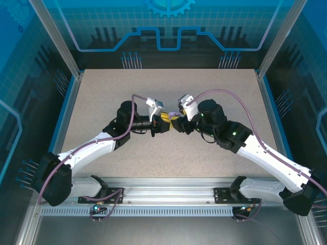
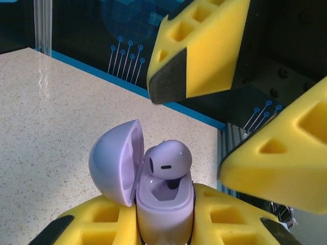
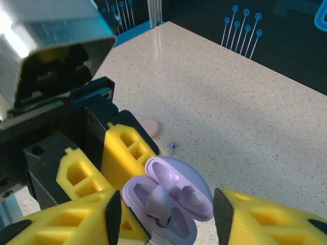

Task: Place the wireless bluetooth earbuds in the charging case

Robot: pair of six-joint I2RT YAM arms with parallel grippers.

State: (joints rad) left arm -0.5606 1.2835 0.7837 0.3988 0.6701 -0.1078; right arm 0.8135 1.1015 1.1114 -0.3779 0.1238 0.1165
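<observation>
A lilac charging case [image 2: 166,212] is held off the table, its lid [image 2: 115,163] swung open toward the back. My left gripper [image 2: 164,227] is shut on the case body. One lilac earbud [image 2: 168,161] sits in a slot of the case, its head standing above the rim. My right gripper [image 3: 168,217] is open, with a fingertip on each side of the case [image 3: 137,193] and earbud [image 3: 161,201] and neither touching them. A second lilac earbud [image 3: 172,148] lies loose on the table beyond. Both grippers meet at mid-table [image 1: 168,120].
A pale pink rounded object [image 3: 151,127] lies on the table, partly hidden behind my left gripper's yellow finger [image 3: 127,148]. The speckled tabletop [image 1: 168,87] is walled by blue panels at the back and sides.
</observation>
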